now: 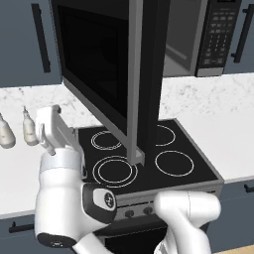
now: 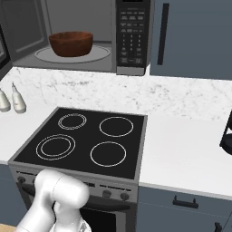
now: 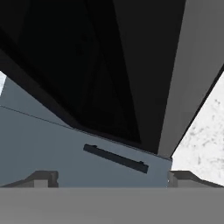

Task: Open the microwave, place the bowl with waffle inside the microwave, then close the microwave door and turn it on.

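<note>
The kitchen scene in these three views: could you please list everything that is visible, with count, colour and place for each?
microwave: one, black with grey trim, above the stove, standing open
microwave door: one, black with dark glass, swung wide out over the stove
bowl: one, reddish-brown, on the turntable inside the microwave
stove: one, black with four white rings, set in the counter
counter: white marble, on both sides of the stove
bottles: two, pale, on the counter left of the stove
cabinet doors: blue-grey with black bar handles, beside the microwave
dark object: one, at the right edge, cut off
hand: one, open, holding nothing, facing the door
</note>
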Tool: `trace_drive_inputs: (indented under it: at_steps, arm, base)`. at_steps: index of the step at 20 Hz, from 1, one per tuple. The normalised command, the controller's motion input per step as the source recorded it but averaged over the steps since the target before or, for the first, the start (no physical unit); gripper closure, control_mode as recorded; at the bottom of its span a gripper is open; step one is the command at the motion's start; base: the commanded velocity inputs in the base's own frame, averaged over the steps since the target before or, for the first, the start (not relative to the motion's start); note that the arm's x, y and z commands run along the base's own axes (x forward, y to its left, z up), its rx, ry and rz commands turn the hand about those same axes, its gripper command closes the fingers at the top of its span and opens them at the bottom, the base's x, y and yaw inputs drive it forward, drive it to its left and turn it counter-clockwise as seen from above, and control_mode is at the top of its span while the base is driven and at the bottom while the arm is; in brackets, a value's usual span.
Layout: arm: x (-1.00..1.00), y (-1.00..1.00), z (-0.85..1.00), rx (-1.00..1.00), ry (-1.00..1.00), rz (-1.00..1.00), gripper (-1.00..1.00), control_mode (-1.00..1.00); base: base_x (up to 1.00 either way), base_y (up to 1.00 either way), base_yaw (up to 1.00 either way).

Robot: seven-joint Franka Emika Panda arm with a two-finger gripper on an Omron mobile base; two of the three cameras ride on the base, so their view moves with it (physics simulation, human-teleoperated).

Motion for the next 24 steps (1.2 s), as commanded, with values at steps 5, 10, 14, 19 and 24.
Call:
trace_drive_inputs:
  at_steps: [5, 10, 14, 19, 24]
  arm:
    - [0.43, 0.00, 0.00, 0.14, -0.05, -0.11, -1.00, -1.00]
    - [0.25, -0.05, 0.02, 0.16, -0.10, -0.10, -1.00, -1.00]
    - [0.04, -0.44, 0.13, 0.23, -0.19, -0.01, -1.00, -1.00]
    - [0.09, -0.70, 0.06, 0.31, -0.19, 0.00, -1.00, -1.00]
    - [0.29, -0.92, 0.05, 0.36, -0.16, 0.00, -1.00, -1.00]
  base:
    - [0.00, 0.00, 0.00]
    - [0.00, 0.00, 0.00]
    - [0.00, 0.00, 0.00]
    - [0.00, 0.00, 0.00]
    - [0.00, 0.00, 0.00]
